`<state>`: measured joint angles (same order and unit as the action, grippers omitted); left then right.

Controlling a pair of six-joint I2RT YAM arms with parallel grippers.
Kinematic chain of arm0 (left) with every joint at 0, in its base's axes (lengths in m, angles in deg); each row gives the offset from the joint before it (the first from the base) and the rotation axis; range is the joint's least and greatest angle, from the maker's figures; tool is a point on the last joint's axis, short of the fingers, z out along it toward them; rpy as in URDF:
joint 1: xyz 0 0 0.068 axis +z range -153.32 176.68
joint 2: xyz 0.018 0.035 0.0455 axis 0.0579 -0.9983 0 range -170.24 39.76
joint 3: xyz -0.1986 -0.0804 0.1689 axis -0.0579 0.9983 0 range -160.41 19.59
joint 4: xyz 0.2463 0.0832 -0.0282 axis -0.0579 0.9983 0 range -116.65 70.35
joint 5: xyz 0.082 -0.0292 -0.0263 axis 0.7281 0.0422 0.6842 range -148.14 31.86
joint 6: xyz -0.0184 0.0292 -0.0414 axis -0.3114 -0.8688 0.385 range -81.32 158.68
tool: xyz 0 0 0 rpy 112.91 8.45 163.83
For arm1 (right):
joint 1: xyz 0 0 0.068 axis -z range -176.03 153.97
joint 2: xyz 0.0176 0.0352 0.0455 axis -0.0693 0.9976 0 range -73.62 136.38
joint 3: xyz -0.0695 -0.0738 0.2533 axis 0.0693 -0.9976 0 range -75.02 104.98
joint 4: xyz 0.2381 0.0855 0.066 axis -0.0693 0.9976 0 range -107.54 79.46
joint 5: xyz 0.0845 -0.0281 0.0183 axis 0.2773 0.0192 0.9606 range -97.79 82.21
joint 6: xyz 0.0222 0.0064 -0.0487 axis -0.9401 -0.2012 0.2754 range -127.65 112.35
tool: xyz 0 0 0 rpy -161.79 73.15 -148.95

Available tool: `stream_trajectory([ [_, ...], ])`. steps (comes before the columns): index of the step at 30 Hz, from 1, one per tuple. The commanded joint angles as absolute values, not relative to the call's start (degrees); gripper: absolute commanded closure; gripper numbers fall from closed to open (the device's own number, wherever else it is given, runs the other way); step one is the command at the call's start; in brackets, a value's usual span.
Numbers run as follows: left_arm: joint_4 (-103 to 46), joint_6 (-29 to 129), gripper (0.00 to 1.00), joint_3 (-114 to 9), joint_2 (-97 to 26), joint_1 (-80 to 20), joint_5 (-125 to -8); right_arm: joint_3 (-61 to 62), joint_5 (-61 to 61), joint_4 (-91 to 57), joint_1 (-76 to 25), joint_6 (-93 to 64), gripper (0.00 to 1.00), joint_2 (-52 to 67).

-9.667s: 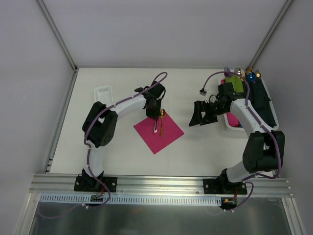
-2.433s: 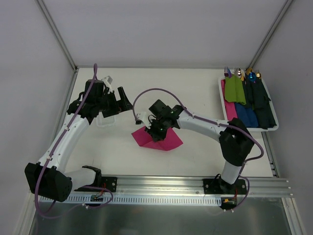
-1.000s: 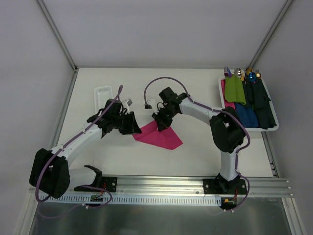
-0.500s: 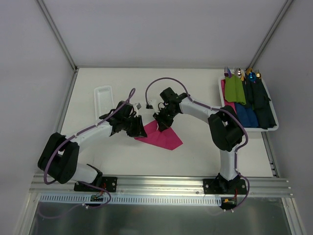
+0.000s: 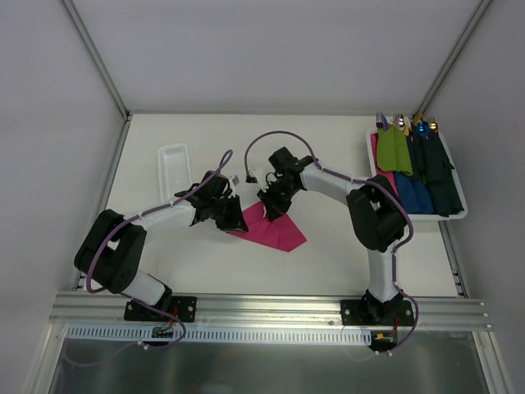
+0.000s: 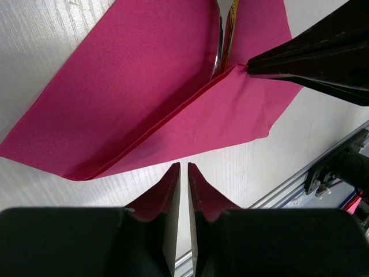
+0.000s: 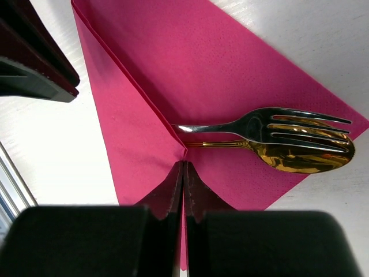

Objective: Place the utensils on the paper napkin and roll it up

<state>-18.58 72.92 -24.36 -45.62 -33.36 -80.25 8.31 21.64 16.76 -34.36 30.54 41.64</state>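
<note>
The magenta paper napkin (image 5: 277, 231) lies folded over on the table, its flap (image 7: 132, 133) covering the handles of the silver and gold utensils. A fork (image 7: 271, 124) and a spoon (image 7: 300, 157) stick out past the fold, and show in the left wrist view as a thin gold and silver line (image 6: 222, 40). My right gripper (image 7: 183, 164) is shut, pinching the flap's corner; the left wrist view shows its tips (image 6: 249, 64) at that corner. My left gripper (image 6: 184, 166) sits low at the napkin's left edge (image 5: 236, 222). Only a thin slit separates its jaws, with nothing between them.
A white tray (image 5: 371, 168) at the right holds green and blue napkin rolls with other utensils at its far end. A small clear tray (image 5: 172, 162) lies at the left. The metal rail (image 5: 271, 308) runs along the near edge.
My left gripper has crept in to the napkin's left edge and its jaws have narrowed. The right gripper and the folded napkin have stayed put over the last second.
</note>
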Motion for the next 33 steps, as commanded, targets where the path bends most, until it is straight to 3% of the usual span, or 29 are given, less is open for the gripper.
stream_trajectory([
  [1, -20.0, 74.1, 0.90, -26.6, -47.1, -33.9, -79.9, 10.8, 22.5, 17.1, -34.1, 30.6, 1.00, 42.3],
  [18, -21.8, 76.0, 0.95, -25.0, -50.0, -34.5, -78.9, 12.7, 22.2, 17.4, -33.6, 30.7, 0.99, 43.8],
  [21, -21.9, 76.8, 0.98, -24.5, -50.6, -34.5, -78.3, 12.8, 22.2, 17.5, -33.6, 30.6, 0.91, 43.5],
  [29, -21.8, 79.7, 1.00, -23.7, -53.0, -34.4, -76.9, 14.4, 22.4, 19.5, -33.2, 28.2, 0.57, 40.3],
  [33, -21.9, 81.5, 1.00, -23.4, -53.9, -34.5, -76.2, 15.8, 21.2, 21.0, -31.9, 25.9, 0.55, 35.6],
])
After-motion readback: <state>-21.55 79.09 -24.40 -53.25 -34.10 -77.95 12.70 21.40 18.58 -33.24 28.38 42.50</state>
